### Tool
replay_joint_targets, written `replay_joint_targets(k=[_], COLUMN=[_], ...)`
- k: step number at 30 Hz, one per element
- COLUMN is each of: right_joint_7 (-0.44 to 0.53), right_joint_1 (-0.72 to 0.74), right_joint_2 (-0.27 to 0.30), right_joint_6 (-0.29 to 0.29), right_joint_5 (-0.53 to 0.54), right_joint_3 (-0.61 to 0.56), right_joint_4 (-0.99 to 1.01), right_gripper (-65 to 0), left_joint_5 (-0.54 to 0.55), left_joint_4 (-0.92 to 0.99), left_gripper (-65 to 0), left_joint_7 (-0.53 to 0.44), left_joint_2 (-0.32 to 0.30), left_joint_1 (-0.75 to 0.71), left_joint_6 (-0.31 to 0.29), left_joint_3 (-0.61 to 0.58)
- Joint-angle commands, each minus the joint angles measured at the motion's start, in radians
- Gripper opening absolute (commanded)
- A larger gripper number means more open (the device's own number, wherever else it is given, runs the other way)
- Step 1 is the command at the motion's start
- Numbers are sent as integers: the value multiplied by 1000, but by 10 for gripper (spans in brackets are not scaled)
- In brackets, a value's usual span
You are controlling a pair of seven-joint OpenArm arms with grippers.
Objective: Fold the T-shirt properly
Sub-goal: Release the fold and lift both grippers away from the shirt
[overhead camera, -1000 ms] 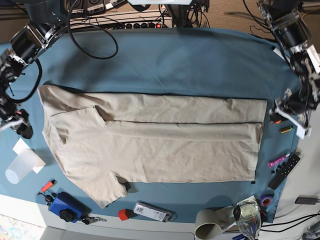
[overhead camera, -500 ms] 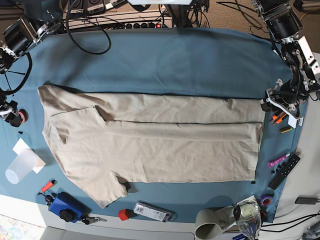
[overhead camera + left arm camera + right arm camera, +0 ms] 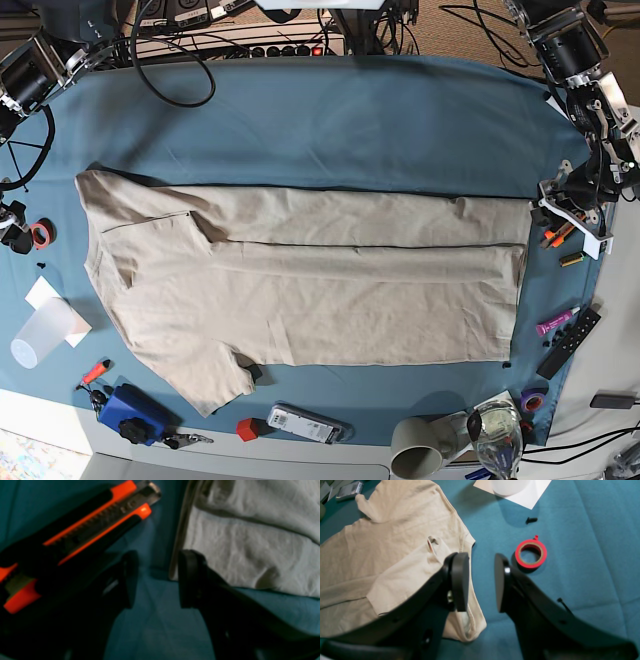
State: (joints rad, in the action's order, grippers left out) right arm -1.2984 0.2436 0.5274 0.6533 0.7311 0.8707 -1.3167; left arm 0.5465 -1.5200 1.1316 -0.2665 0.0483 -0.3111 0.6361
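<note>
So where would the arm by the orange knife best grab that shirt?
Probably the T-shirt hem corner, coming in from the bare cloth side. That edge lies flat and free beside the open left fingers, clear of the utility knife.

T-shirt (image 3: 300, 280) matt beige cloth, wrinkled; table cloth (image 3: 380, 120) matt teal fabric.

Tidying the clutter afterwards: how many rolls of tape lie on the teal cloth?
2. A red tape roll lies beside the open right gripper; a purple tape roll sits at the near corner by the glass. Others may be hidden.
</note>
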Motion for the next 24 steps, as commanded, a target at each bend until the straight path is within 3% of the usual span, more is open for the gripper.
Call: replay_joint_targets(k=[1, 7, 11, 17, 24], right_joint_7=[21, 46, 74, 161, 146], right_joint_1=[16, 16, 15, -19, -69], right_joint_2=[34, 1, -38, -71, -70], right_joint_6=[4, 4, 2, -65, -101], right_joint_5=[7, -41, -97, -241, -261], right_joint_3=[7, -2, -52, -151, -155], right_joint_4=[-16, -9, -9, -9, -9], right_gripper=[-469, -469, -469, -469, -468], left_joint_5=[14, 17, 102, 148, 188], left_joint_4=[-18, -19, -19, -21, -53], left_gripper=[-383, -383, -384, -384, -384], left_joint_7=[-13, -2, 19, 68, 73], left_joint_2=[-16, -16, -16, -17, -19], left_joint_1=[16, 16, 16, 15, 16], left_joint_6=[0, -1, -40, -67, -84], left_joint_3=[3, 3, 3, 3, 3])
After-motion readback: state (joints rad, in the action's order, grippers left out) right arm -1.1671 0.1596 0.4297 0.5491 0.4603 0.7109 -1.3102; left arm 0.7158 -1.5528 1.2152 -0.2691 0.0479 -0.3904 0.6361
